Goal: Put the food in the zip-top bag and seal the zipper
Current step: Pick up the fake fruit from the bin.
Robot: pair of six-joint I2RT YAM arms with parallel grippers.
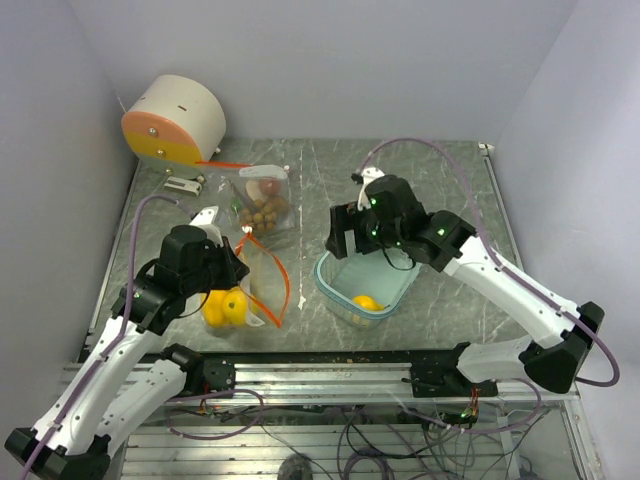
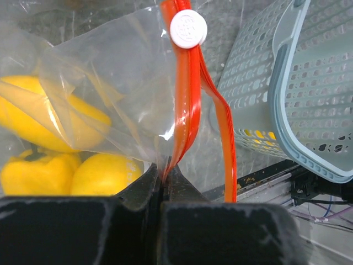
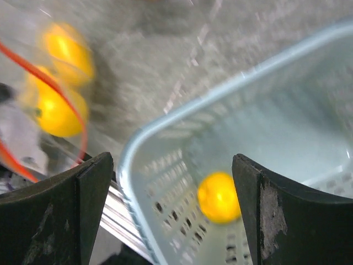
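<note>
Over the table, seen from above, the right gripper hangs at 11 o'clock of the teal basket, where one yellow fruit lies. The left gripper, its arm bent low, pinches the zip-top bag by its orange zipper. Brown fruits and a reddish fruit appear bagged.

Left wrist: jaws clenched on the zipper strip, bagged yellow fruits behind clear plastic.

Right wrist, blurred: fingers spread wide, nothing held, the basket's fruit below at 5 o'clock.

Loading looks nearly done. Next, descend, grasp that fruit and carry it to the bag's mouth at 9 o'clock.
</note>
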